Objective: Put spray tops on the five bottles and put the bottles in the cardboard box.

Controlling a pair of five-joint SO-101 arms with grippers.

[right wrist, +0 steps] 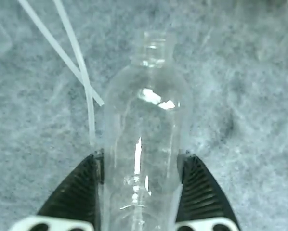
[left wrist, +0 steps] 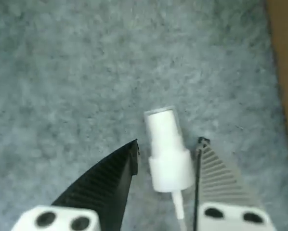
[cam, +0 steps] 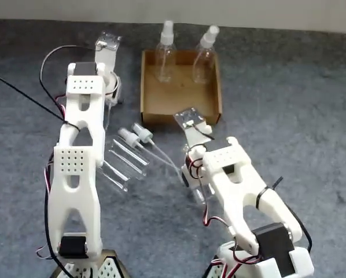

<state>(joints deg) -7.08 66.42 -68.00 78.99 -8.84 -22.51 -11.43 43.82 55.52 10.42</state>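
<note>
A white top is between the jaws of the left end effector, which is closing on its collar. The top's thin tube is pointing back toward the wrist. It is lying on the grey tabletop, near one side wall of the box.

A clear bottle with a bare neck is being clamped around its body by the right end effector. Its neck is pointing away from the wrist, near the front wall of the box.

Two capped bottles are being shown upright along the far wall of the box.

Two loose tops and two loose bottles are being shown lying on the tabletop between the arms. The tops' tubes are being seen crossing just beside the clamped bottle.
</note>
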